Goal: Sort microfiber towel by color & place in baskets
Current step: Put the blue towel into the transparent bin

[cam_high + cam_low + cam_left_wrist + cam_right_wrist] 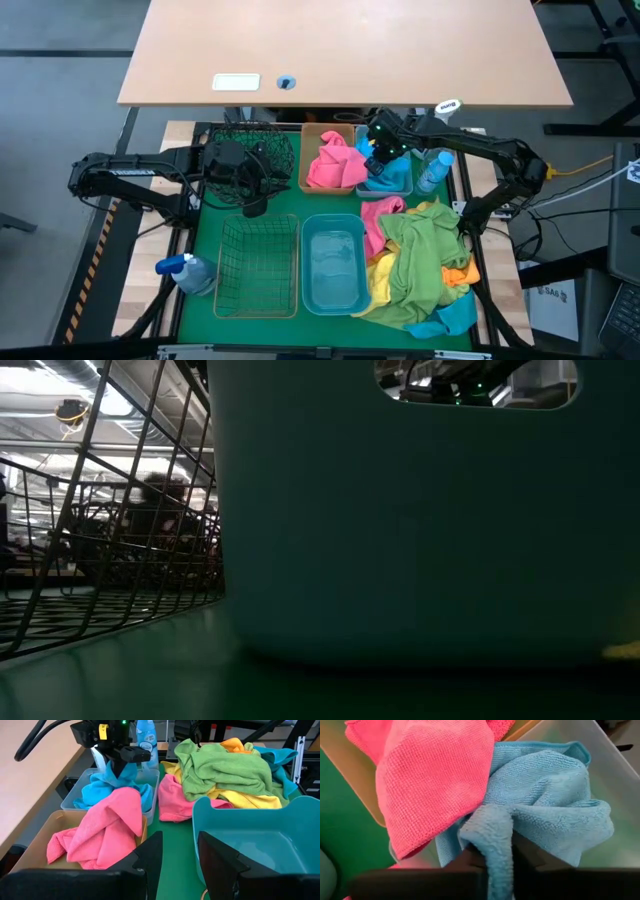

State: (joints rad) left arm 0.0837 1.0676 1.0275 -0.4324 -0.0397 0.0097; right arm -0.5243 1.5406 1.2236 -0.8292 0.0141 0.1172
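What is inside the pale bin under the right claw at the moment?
A blue towel lies in the pale bin, one fold between the right claw fingers. A pink towel from the amber bin overlaps its edge. The bin floor is partly covered.

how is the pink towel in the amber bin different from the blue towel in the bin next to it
The pink towel lies untouched, draped over the amber bin rim. The blue towel sits in the pale bin with a fold between the right gripper fingers. Both are crumpled microfiber.
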